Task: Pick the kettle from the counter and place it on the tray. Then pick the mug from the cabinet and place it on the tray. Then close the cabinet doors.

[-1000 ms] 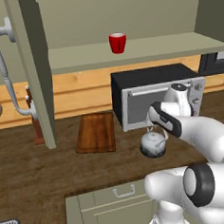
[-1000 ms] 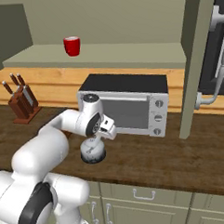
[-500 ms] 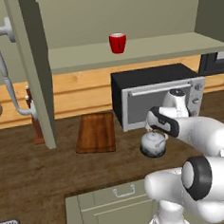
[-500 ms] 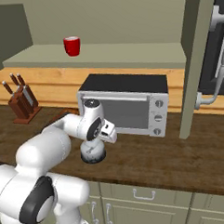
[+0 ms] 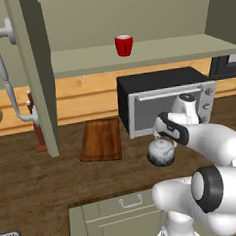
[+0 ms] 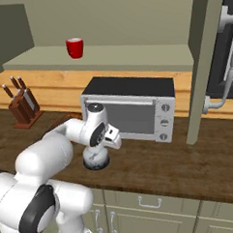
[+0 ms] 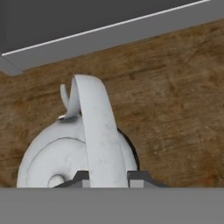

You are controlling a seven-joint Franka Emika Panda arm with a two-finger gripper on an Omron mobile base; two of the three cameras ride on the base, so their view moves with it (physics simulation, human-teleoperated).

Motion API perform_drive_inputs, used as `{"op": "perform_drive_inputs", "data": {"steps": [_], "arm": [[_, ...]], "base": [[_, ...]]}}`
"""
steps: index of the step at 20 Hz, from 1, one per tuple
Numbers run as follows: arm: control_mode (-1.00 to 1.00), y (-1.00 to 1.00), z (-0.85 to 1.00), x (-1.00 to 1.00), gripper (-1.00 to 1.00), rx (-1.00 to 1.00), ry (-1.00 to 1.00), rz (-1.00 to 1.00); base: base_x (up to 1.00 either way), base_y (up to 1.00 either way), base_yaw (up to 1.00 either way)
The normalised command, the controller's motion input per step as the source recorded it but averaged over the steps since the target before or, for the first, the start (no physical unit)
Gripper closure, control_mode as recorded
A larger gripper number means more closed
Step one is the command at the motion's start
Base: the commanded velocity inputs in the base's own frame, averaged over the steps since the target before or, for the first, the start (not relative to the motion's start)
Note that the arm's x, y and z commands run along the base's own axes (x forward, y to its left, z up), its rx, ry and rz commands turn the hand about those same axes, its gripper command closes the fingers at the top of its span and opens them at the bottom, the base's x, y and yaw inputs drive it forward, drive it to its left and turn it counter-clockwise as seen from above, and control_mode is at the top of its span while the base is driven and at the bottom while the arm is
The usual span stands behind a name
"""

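Note:
The silvery-white kettle point(image 5: 162, 151) point(image 6: 95, 158) stands on the dark counter point(image 5: 40, 186) in front of the microwave. My gripper point(image 5: 158, 137) point(image 6: 97, 146) comes down on it from above. In the hand view my gripper point(image 7: 109, 178) is shut on the kettle's point(image 7: 57, 157) arched handle, with a dark fingertip on each side of the band. The reddish-brown tray point(image 5: 100, 140) lies on the counter to the kettle's left, bare. The red mug point(image 5: 124, 45) point(image 6: 74, 47) stands on the shelf of the open cabinet point(image 5: 85, 62). Both cabinet doors point(image 5: 33, 71) point(image 6: 202, 60) stand open.
A black and silver microwave point(image 5: 163, 99) point(image 6: 132, 108) sits right behind the kettle, under the shelf. A knife block point(image 6: 22, 111) point(image 5: 38, 132) stands at the counter's far left, past the tray. The open doors jut out over the counter at both sides.
The jaws have closed from wide open onto the kettle's handle. The hand sank slightly toward the kettle; the kettle, mug and tray have not moved.

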Motion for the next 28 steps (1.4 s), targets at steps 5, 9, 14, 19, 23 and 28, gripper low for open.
{"op": "perform_drive_inputs", "data": {"steps": [5,9,14,19,23,28], "arm": [[-1.00,0.38,0.26,-0.26,1.00,0.00,-0.05,0.00],[-1.00,0.58,0.46,-0.31,1.00,0.00,-0.04,0.00],[-1.00,0.74,0.39,-0.27,1.00,0.00,-0.04,-0.01],[-1.00,0.97,0.18,-0.05,1.00,0.00,-0.01,-0.02],[-1.00,0.99,0.11,0.04,1.00,0.00,-0.01,-0.05],[-1.00,0.84,0.28,0.42,1.00,0.00,-0.01,-0.16]], "base": [[0.00,0.00,0.00],[0.00,0.00,0.00],[0.00,0.00,0.00],[0.00,0.00,0.00],[0.00,0.00,0.00],[0.00,0.00,0.00]]}}
